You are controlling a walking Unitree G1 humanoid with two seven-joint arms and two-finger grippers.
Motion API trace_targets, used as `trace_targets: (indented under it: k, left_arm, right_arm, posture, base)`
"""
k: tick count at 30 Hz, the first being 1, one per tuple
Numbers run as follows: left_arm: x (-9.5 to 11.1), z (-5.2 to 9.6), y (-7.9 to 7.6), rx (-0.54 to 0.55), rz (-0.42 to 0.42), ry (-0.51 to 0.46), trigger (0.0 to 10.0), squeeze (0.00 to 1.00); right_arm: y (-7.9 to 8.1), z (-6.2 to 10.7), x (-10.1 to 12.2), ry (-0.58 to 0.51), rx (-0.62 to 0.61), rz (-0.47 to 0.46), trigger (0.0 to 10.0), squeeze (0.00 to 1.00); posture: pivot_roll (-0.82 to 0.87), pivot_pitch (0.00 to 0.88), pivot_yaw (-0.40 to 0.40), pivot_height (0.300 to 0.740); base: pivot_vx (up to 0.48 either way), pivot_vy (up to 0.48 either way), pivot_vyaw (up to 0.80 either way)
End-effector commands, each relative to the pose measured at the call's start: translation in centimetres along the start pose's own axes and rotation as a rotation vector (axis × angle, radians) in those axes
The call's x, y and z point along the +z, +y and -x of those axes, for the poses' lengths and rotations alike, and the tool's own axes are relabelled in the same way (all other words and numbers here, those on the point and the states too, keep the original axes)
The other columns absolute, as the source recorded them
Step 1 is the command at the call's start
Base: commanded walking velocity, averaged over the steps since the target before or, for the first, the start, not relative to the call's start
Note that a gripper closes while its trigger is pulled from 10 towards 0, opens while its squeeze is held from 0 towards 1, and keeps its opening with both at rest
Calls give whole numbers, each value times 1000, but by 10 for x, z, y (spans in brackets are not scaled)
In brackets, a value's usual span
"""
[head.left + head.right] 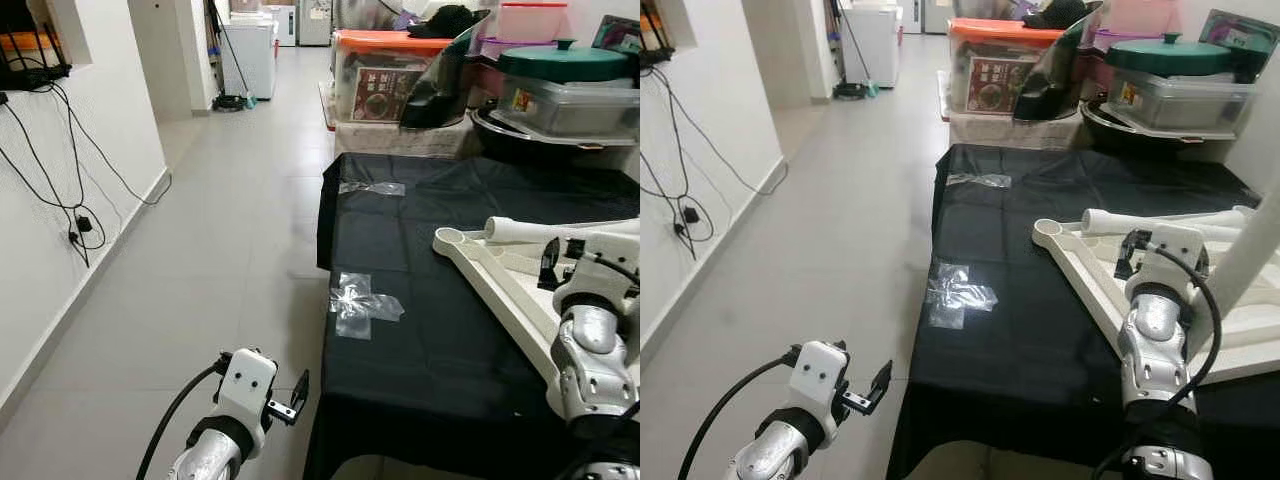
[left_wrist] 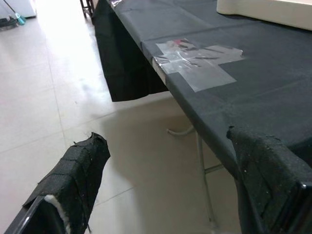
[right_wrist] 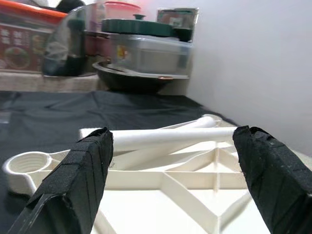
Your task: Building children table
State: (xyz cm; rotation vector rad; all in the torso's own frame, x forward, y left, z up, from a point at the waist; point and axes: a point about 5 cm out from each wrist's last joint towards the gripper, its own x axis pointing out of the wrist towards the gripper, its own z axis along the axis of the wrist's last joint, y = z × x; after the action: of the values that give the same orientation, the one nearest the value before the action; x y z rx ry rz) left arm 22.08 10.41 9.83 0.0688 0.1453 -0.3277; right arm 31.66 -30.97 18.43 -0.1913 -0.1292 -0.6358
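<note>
Eye views: we see the white tabletop point(image 1: 1110, 290) lying underside-up on the black-draped table point(image 1: 420, 330), a white leg point(image 1: 1160, 219) resting across it. Wrist views: our left hand point(image 2: 170, 190) spread beside the table edge; right hand point(image 3: 170, 180) spread over the tabletop

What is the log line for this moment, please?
left pincer: open, beside black-covered table | right pincer: open, over upturned white tabletop | white leg: lying on it
</note>
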Motion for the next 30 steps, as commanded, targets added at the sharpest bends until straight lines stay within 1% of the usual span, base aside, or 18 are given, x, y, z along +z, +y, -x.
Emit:
trace_targets:
  k: [1,2,6,7,8,9,10,12,13,14,15,16,20,24,26,28,29,30]
  left_arm:
    - [0,1,-1,-6,0,8,10000,0]
    - [0,1,-1,-3,1,8,10000,0]
    - [0,2,-1,-1,3,7,10000,0]
    - [1,3,-1,-1,5,8,10000,0]
    - [1,3,-1,-1,5,8,10000,0]
    - [1,4,-2,-2,5,9,10000,0]
    - [1,4,-2,-2,5,9,10000,0]
    - [2,6,-3,-7,9,10,10000,0]
    - [2,6,-3,-7,9,10,10000,0]
    - [3,7,-5,-10,15,9,10000,0]
    - [3,7,-5,-10,15,9,10000,0]
    - [7,13,-9,-20,25,4,10000,0]
    - [11,17,-13,-36,29,-4,10000,0]
    - [26,29,-23,-105,-58,-72,10000,0]
    - [26,29,-23,-105,-58,-72,10000,0]
    - [29,34,-28,-136,-88,-83,10000,0]
    - [29,34,-28,-136,-88,-83,10000,0]
    - [28,38,-30,-149,-74,-73,10000,0]
  right_arm:
    - [-4,-1,-6,31,-48,23,10000,0]
    - [-7,-2,-6,38,-86,27,10000,0]
    - [-6,-4,-6,43,-97,28,10000,0]
    - [3,-7,-5,55,-40,-18,10000,0]
    - [3,-7,-5,55,-40,-18,10000,0]
    - [18,-9,-1,53,45,-61,10000,0]
    - [18,-9,-1,53,45,-61,10000,0]
    - [52,-12,10,46,229,-105,10000,0]
    - [52,-12,10,46,229,-105,10000,0]
    - [63,-14,15,42,274,-103,10000,0]
    - [63,-14,15,42,274,-103,10000,0]
    - [74,-22,24,55,308,-73,10000,0]
    - [78,-28,26,88,324,-55,10000,0]
    - [75,-33,13,223,345,49,10000,0]
    - [75,-33,13,223,345,49,10000,0]
    - [70,-34,2,307,373,118,10000,0]
    - [70,-34,2,307,373,118,10000,0]
    - [66,-35,-2,338,387,165,10000,0]
  posture:
    - [95,0,-72,740]
    - [95,0,-74,740]
    - [95,0,-75,740]
    - [95,0,-74,740]
    - [95,0,-74,740]
    - [94,0,-74,740]
    - [94,0,-74,740]
    - [94,0,-73,740]
    - [94,0,-73,740]
    - [99,3,-80,740]
    - [99,3,-80,740]
    - [105,42,-84,740]
    - [105,65,-87,740]
    - [105,128,-92,740]
    - [105,128,-92,740]
    - [104,155,-89,740]
    - [104,155,-89,740]
    - [101,182,-91,740]
  base:
    - [0,0,0]
    - [0,0,0]
    - [0,0,0]
    - [0,0,0]
    - [0,0,0]
    - [0,0,0]
    - [0,0,0]
    - [0,0,0]
    - [0,0,0]
    - [0,0,0]
    - [0,0,0]
    - [0,0,0]
    - [0,0,0]
    - [0,0,0]
    - [0,0,0]
    - [0,0,0]
    - [0,0,0]
    - [0,0,0]
